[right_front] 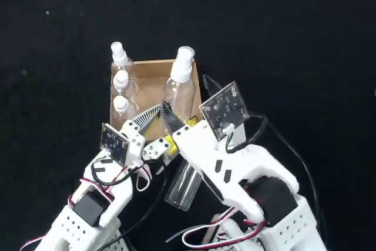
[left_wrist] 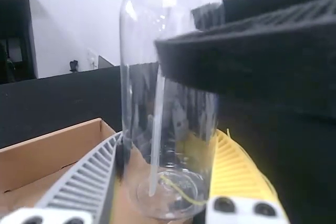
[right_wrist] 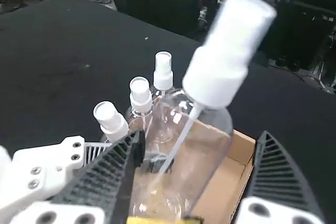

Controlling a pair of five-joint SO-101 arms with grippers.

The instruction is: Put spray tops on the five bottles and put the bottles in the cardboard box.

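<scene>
Cardboard box (right_front: 150,66) at 12 o'clock, three small bottles (right_front: 121,79) along its 9 o'clock wall, bare floor beside. Pinches clear, white-topped bottle (right_front: 179,89) low with left gripper (left_wrist: 168,137), upright above box's 3 o'clock side; straddles it wide open with right gripper (right_wrist: 202,137)

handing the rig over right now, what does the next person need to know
Left pincer: shut on the base of the large bottle, upright above the right side of the cardboard box.
Right pincer: open, fingers either side of that bottle; its spray top is on.
Done: three small bottles with tops stand in the box.
Left: release the large bottle in the box. The fifth bottle lies on the table under the right arm, neck hidden; check its top, then box it.
</scene>
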